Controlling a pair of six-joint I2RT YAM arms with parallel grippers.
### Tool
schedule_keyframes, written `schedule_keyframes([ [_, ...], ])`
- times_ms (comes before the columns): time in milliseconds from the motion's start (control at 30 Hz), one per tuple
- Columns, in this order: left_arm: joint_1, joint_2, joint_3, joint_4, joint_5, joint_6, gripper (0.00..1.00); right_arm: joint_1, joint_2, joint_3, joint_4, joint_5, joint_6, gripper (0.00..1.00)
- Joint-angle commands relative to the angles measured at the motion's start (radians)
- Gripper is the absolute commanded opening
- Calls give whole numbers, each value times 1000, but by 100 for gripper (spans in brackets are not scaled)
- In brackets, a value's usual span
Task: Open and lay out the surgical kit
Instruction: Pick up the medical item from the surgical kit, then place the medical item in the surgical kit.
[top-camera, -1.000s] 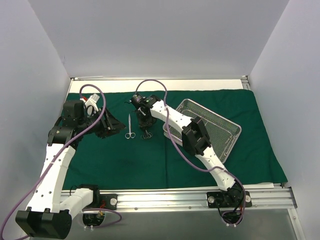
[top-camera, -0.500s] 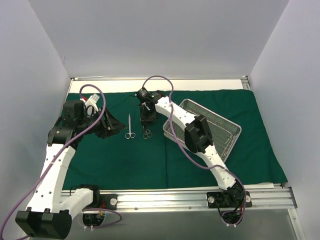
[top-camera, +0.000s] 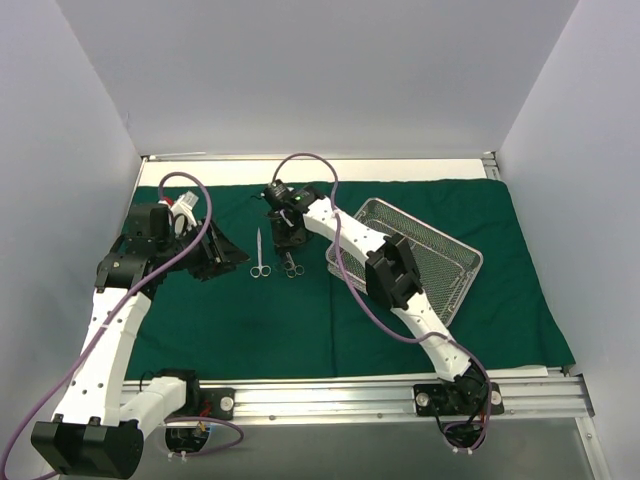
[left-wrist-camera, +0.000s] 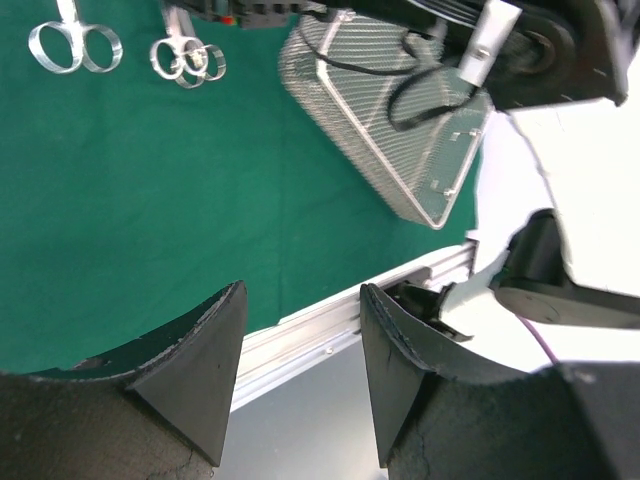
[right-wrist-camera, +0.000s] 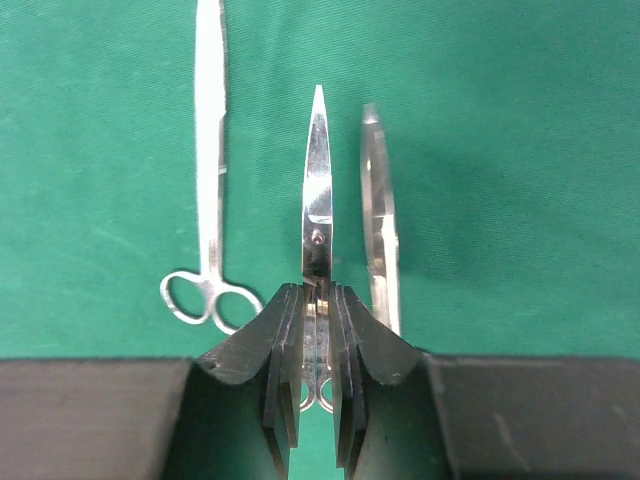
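Scissors (right-wrist-camera: 317, 190) pinched in right gripper (right-wrist-camera: 318, 300) — rings mostly hidden, as on neighbouring instrument (right-wrist-camera: 378, 220).

The left arm (top-camera: 108, 320) rises from its base at 7 o'clock and leans toward 10 o'clock, with its wrist turned toward 3 o'clock. The left end effector (top-camera: 228, 257) is held high with its jaws spread wide. The right arm (top-camera: 410, 300) stretches from 5 o'clock toward 11 o'clock, wrist tipped downward. The right end effector (right-wrist-camera: 318, 292) is pinched narrowly on a pair of scissors (right-wrist-camera: 317, 200), just behind the pivot.
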Motion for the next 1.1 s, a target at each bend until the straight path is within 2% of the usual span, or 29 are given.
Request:
schedule_keyframes([
  [0, 9, -23, 16, -63, -77, 37, 58, 15, -68, 6, 7, 28, 38, 0],
  [333, 17, -84, 63, -217, -242, 43, 58, 58, 7, 122, 121, 45, 241, 0],
  [667, 18, -147, 49, -249, -259, 4, 58, 115, 93, 192, 193, -2, 298, 0],
  [1067, 18, -167, 39, -249, -250, -11, 58, 139, 150, 221, 199, 27, 347, 0],
])
